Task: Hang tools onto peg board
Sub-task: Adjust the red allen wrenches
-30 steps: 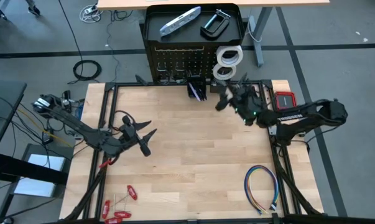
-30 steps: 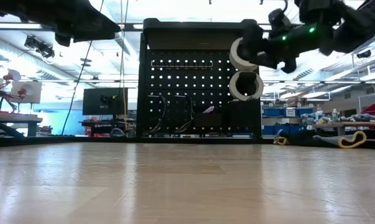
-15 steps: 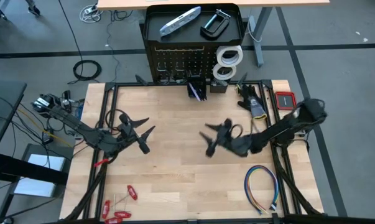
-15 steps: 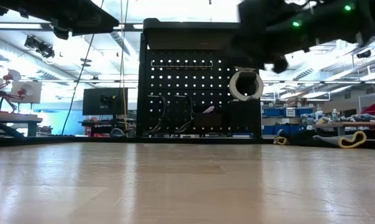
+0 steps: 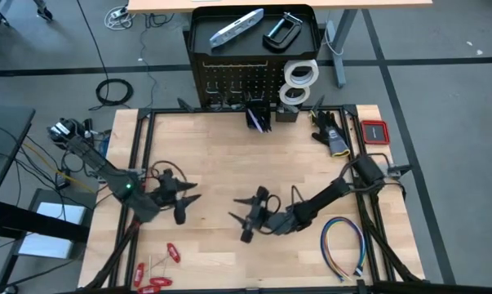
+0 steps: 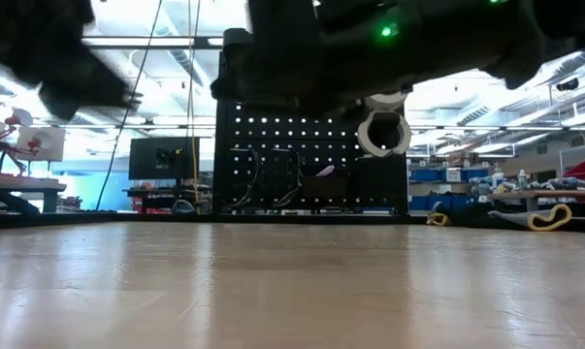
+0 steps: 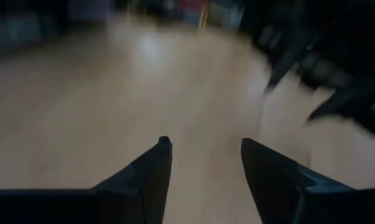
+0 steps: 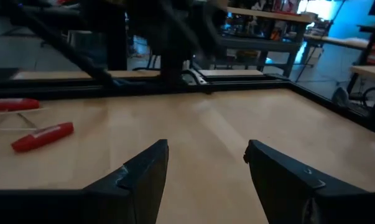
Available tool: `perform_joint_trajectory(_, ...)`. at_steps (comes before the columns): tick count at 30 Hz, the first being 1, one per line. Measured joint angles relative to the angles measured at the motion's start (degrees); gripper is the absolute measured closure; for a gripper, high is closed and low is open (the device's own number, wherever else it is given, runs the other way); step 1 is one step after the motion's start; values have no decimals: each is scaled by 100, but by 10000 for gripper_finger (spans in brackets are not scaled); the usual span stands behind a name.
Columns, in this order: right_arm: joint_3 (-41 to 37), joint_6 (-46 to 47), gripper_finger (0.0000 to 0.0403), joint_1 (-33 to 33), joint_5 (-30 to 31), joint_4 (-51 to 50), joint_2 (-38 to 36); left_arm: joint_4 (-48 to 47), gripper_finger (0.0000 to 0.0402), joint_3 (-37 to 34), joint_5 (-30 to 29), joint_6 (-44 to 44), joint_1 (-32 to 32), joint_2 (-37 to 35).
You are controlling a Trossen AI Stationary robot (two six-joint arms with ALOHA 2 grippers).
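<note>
The peg board (image 5: 237, 82) stands upright at the table's far edge. Two white tape rolls (image 5: 299, 75) hang on its right side, one of them in the low view too (image 6: 382, 133). A silver bar-shaped tool (image 5: 236, 26) and a black C-clamp (image 5: 282, 31) lie on its top tray. Red-handled tools (image 5: 156, 273) lie at the near left corner and also show in the right wrist view (image 8: 41, 135). My right gripper (image 5: 239, 219) (image 8: 207, 144) hovers open over the table's middle, pointing left. My left gripper (image 5: 188, 208) (image 7: 204, 142) is open left of it, facing it.
A multicoloured wire loop (image 5: 343, 249) lies at the near right. A small red case (image 5: 374, 131) and a dark and yellow item (image 5: 331, 132) sit at the far right. Two small bins (image 5: 259, 118) stand at the board's foot. Bare wood (image 5: 229, 163) lies between the arms and the board.
My right gripper has swept from the tape rolls at the peg board down and toward the near left, ending low over the table's middle with nothing in it. My left gripper has shifted a little toward the near edge and rolled. The tape rolls stay hanging.
</note>
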Motion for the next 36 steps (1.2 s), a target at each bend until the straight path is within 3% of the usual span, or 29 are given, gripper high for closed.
perform_joint_trajectory(3,231,-151,174,-1,0,13,243,-1115,203,0,898,-1546,31,56)
perform_joint_trajectory(5,294,-134,174,-3,2,1,341,-1458,204,-7,1589,-2034,28,134)
perform_joint_trajectory(12,316,-43,174,-3,-5,-247,434,-703,204,-4,4170,-2475,0,623)
perform_joint_trajectory(15,316,-43,174,-12,-2,-327,434,-163,204,15,4833,-2991,-181,904)
perform_joint_trajectory(20,314,-41,174,-76,0,-325,434,-51,204,600,5311,-3565,-582,1403)
perform_joint_trajectory(24,314,-41,174,-90,11,-308,434,-2,204,1454,5559,-3669,-793,1712)
perform_joint_trajectory(31,312,-39,174,-81,11,64,432,393,204,2985,5584,-4005,-1371,2496)
perform_joint_trajectory(36,310,-36,174,24,20,329,425,427,204,3513,5701,-4970,-1872,3334)
